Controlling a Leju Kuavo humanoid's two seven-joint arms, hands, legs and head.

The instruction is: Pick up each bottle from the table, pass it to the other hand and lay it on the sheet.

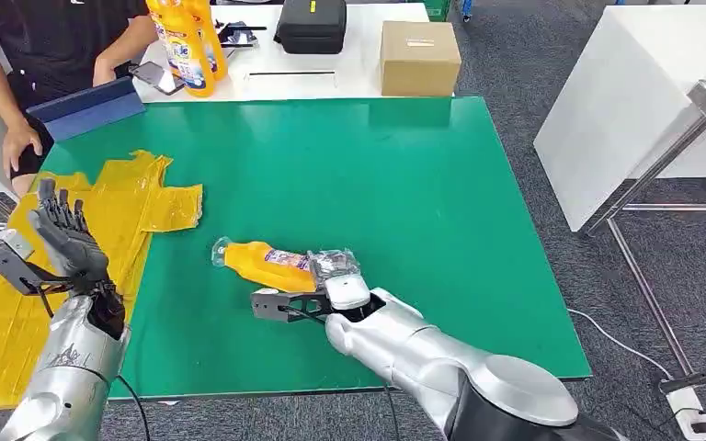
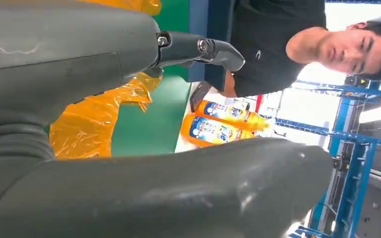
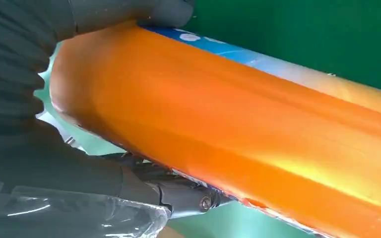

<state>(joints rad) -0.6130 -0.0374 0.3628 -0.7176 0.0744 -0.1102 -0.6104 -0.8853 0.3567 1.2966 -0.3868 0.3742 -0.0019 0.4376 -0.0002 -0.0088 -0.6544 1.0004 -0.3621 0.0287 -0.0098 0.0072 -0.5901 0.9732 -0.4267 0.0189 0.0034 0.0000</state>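
Observation:
An orange bottle [image 1: 262,263] with a blue label lies on its side near the middle of the green table [image 1: 404,184], cap toward the left. My right hand [image 1: 331,273] grips its base end; up close, thumb and fingers wrap the orange bottle [image 3: 238,129]. The crumpled yellow sheet [image 1: 101,220] covers the table's left side. Above the sheet's near part my left hand [image 1: 69,234] is raised with fingers spread and holds nothing. Two more orange bottles [image 1: 187,41] stand on the white table beyond; they appear again as orange bottles [image 2: 218,124] past my left hand [image 2: 129,124].
A person [image 1: 46,46] sits at the far left beside a blue folder [image 1: 87,108]. A cardboard box [image 1: 419,57] and a black case [image 1: 312,25] rest on the white table [image 1: 303,78]. A white bench [image 1: 634,119] stands to the right.

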